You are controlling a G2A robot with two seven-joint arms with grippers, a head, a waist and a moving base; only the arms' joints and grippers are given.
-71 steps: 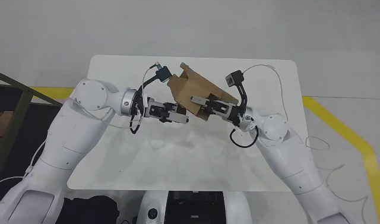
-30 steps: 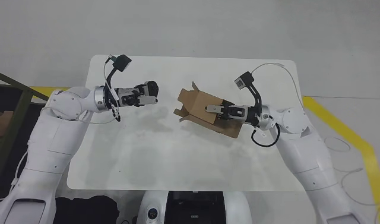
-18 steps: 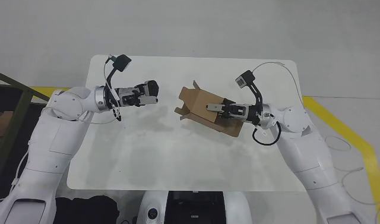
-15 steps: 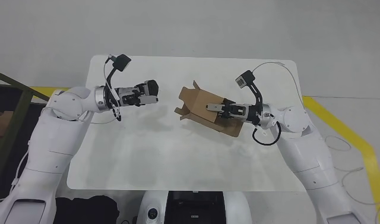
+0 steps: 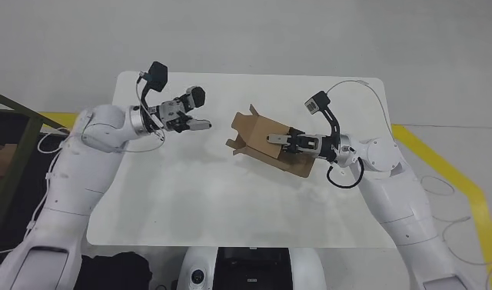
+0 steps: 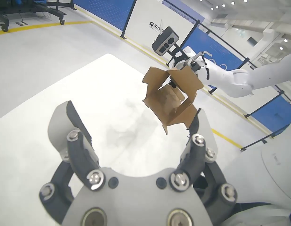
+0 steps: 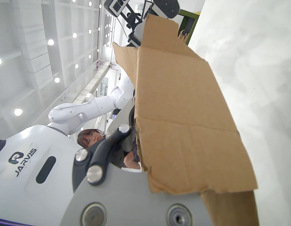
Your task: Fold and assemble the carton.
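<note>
In the lower foreground of the left wrist view, the left hand (image 6: 133, 114) is released, fingers spread, holding nothing; in the top view it sits left of centre, apart from the carton (image 5: 261, 135). The carton is at centre frame over the desk (image 5: 231, 213), erected into an open box shape, mouth toward the left hand, flaps splayed. Beyond it, the right hand (image 5: 278, 140) is clenched on its wall. Judgement: erecting is done; closing the flaps remains.

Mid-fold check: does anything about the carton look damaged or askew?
The carton, held in the right gripper, is skewed to the table edges, its open-end flaps splayed unevenly. The flap edge by that gripper looks ragged. The left gripper is open, clear of it.
</note>
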